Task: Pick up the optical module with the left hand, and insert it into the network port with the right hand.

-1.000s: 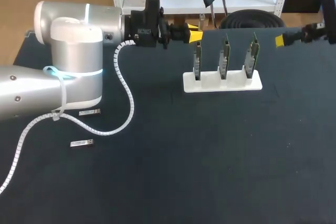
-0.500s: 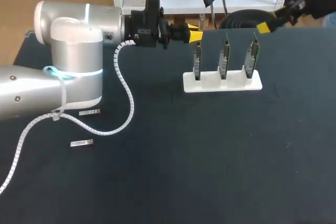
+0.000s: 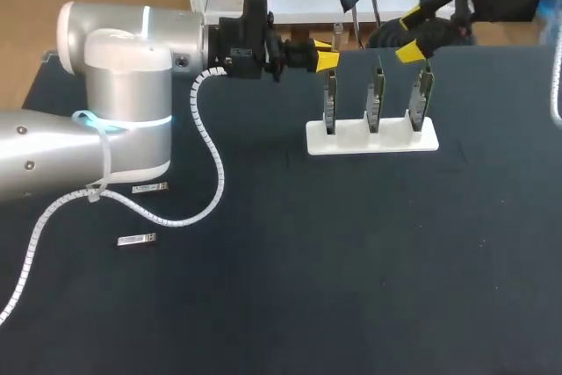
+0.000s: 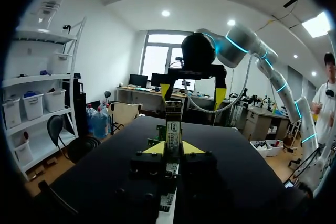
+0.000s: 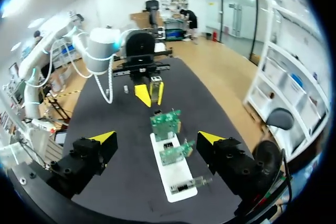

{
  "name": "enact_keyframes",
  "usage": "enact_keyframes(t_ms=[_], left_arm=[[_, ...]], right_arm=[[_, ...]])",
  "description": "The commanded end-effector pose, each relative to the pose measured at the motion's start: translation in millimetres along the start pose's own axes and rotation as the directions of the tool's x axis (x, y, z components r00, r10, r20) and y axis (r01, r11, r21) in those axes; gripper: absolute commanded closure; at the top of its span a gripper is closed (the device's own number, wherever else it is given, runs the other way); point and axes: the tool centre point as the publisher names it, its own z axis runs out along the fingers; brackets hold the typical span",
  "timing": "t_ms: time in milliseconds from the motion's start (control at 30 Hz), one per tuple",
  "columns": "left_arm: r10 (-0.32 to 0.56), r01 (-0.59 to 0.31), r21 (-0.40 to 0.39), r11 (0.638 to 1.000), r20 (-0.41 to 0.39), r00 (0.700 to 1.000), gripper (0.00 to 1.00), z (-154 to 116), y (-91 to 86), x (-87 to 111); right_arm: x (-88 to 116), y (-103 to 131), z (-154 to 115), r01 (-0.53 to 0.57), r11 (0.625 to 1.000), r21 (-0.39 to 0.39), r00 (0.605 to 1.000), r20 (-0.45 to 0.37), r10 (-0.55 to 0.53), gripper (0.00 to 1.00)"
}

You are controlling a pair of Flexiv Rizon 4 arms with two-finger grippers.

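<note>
My left gripper hovers at the back of the table, just left of the rack, shut on a slim metal optical module that stands up between its yellow tips. A white rack holds three upright green network boards. My right gripper hangs open above and behind the rightmost board, empty. In the right wrist view the boards lie between and ahead of its wide-spread fingers, and the left gripper with the module faces it beyond the rack.
Two spare modules lie on the dark table at the left, beside the left arm's white coiled cable. The left arm's big body covers the back left.
My right gripper has swung in from the right edge, leftward and toward the back, until it hangs over the rightmost board. The left arm and its module have kept still.
</note>
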Motion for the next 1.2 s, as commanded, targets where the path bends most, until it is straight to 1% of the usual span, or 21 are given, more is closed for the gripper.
enact_keyframes(t_ms=[33,267,433,533,700,867,1200], left_arm=[[0.000,0.000,0.000,1.000,-0.001,1.000,1.00,1,1.0,-0.1],[0.000,0.000,0.000,1.000,-0.001,1.000,1.00,1,1.0,-0.1],[0.000,0.000,0.000,1.000,-0.001,1.000,1.00,1,1.0,-0.1],[0.000,0.000,0.000,1.000,-0.001,1.000,1.00,1,1.0,-0.1],[0.000,0.000,0.000,1.000,-0.001,1.000,1.00,1,1.0,-0.1],[0.000,0.000,0.000,1.000,-0.001,1.000,1.00,1,1.0,-0.1],[0.000,0.000,0.000,1.000,-0.001,1.000,1.00,1,1.0,-0.1]], right_arm=[[-7,-3,8,0.019,0.947,-0.321,1.000,0.021,-0.013,0.00],[-18,2,19,0.043,0.944,-0.328,0.998,0.058,-0.026,0.00],[-26,6,25,0.048,0.952,-0.302,0.995,0.094,-0.020,0.00],[-29,9,30,0.056,0.961,-0.273,0.994,0.102,-0.029,0.00],[-33,10,32,0.048,0.977,-0.206,0.989,0.145,-0.018,0.00],[-36,10,37,0.048,0.984,-0.171,0.987,0.159,-0.021,0.00],[-46,6,48,0.065,0.980,-0.188,0.985,0.169,-0.033,0.00]])
